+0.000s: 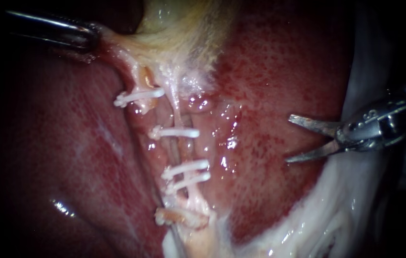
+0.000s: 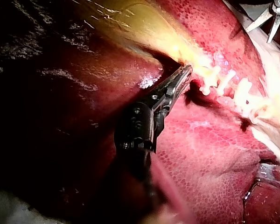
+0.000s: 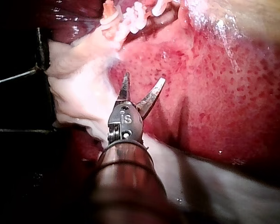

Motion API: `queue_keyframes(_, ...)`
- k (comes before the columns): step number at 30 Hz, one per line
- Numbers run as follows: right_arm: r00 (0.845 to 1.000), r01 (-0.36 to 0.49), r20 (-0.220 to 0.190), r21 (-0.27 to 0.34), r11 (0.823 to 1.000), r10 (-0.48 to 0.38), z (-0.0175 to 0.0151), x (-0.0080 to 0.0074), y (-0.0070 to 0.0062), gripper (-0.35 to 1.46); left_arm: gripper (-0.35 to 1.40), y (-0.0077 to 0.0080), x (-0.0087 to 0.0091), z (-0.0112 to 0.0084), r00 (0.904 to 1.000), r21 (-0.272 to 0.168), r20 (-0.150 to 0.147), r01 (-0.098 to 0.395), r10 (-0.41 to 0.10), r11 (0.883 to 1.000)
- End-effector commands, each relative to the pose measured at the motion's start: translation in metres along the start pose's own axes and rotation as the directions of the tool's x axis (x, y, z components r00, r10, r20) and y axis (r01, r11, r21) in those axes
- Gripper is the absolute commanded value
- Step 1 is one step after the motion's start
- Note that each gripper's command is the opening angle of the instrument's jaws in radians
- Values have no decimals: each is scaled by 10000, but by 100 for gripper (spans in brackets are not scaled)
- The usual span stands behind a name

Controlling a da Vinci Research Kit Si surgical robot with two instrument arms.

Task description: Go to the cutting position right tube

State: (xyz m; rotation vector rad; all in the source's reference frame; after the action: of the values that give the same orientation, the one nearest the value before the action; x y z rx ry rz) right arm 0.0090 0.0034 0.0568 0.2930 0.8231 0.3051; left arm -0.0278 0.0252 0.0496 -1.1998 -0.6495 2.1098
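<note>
Gaping wide, the right instrument claw [image 1: 288, 138] touches nothing; left instrument claw [image 1: 92, 39] grips gallbladder [image 1: 179, 28].

In the endoscope view the left instrument [image 1: 90, 36] fades into the dark toward the edge, and the right instrument [image 1: 291, 138] has its shaft cut off at the edge. The gallbladder [image 1: 184, 28] runs out past the top. The tube [image 1: 176, 114] between the clips [image 1: 179, 133] can be seen running down.
</note>
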Motion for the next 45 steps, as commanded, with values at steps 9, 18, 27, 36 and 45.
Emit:
queue_keyframes(9,9895,-1365,-216,1821,9738,1428,44,28,-15,144,-35,4,3,4,10000,55,-19,-38,39,10000)
queue_keyframes(18,9701,-2353,132,2930,9267,2422,97,38,-20,144,-35,6,4,5,10000,69,-22,-31,31,10000)
queue_keyframes(27,9530,-2875,173,3682,8842,3026,137,34,-19,144,-35,7,4,5,10000,80,-25,-25,25,10000)
queue_keyframes(36,9391,-3065,53,4644,8309,3435,154,33,-8,144,-35,7,4,5,10000,82,-25,-24,24,10000)
queue_keyframes(45,9336,-2651,-392,5932,7602,3562,160,35,-9,139,-35,8,5,7,10000,89,-27,-20,20,10000)
